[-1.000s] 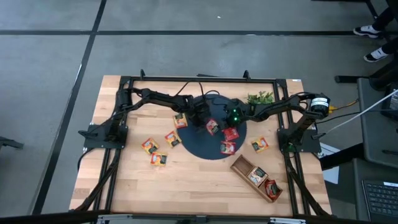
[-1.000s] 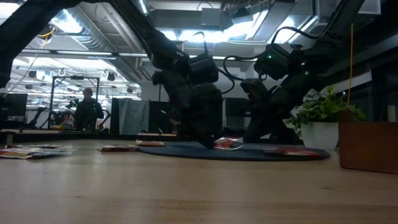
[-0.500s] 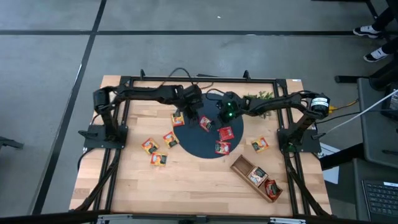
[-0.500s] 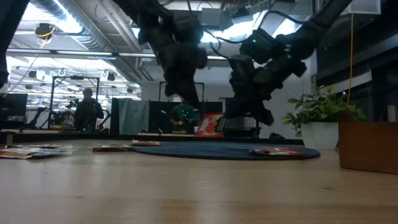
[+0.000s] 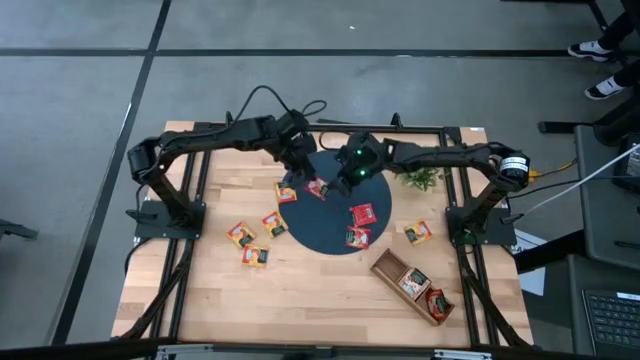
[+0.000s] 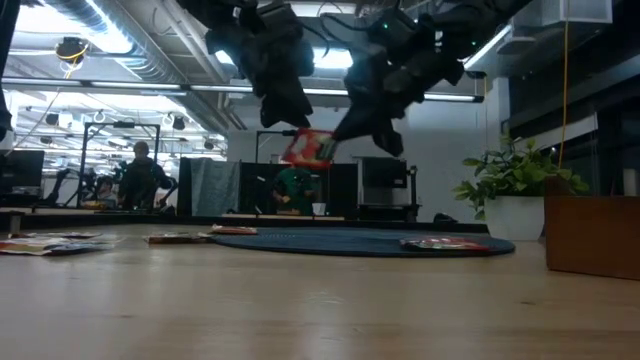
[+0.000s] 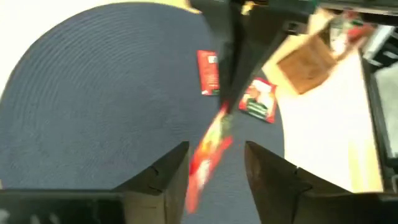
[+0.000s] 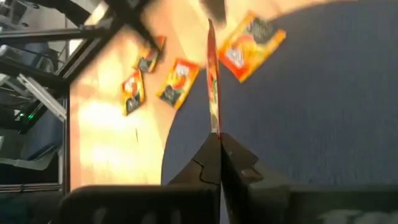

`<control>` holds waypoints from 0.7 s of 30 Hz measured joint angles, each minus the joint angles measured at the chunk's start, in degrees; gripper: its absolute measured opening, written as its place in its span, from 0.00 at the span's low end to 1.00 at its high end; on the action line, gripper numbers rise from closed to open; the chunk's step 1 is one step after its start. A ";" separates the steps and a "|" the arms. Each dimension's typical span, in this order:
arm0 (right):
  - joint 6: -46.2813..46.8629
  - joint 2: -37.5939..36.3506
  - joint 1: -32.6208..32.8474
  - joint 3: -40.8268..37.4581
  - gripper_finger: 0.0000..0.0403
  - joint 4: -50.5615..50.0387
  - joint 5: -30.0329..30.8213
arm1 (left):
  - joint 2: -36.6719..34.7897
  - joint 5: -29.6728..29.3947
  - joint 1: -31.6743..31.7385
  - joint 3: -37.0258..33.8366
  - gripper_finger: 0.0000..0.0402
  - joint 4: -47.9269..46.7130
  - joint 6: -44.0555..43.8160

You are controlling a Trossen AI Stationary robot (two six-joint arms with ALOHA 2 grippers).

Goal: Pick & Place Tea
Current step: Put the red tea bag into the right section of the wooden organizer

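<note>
Red tea packet (image 6: 312, 148) is in the air above the far side of the round dark mat (image 5: 335, 225), pinched edge-on by the right claw (image 8: 214, 140), which is clamped shut on it. Left claw (image 7: 214, 165) is open, fingers either side of the packet, not gripping. Looks like a handover. To do it well: left moves in around the packet and closes on it, right keeps its pinch firm until left has gripped, then opens and lets go.
</note>
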 joint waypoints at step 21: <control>-2.18 0.02 0.02 3.58 0.01 -0.37 -2.18 | 0.00 -1.36 -0.17 0.00 0.37 -1.39 6.93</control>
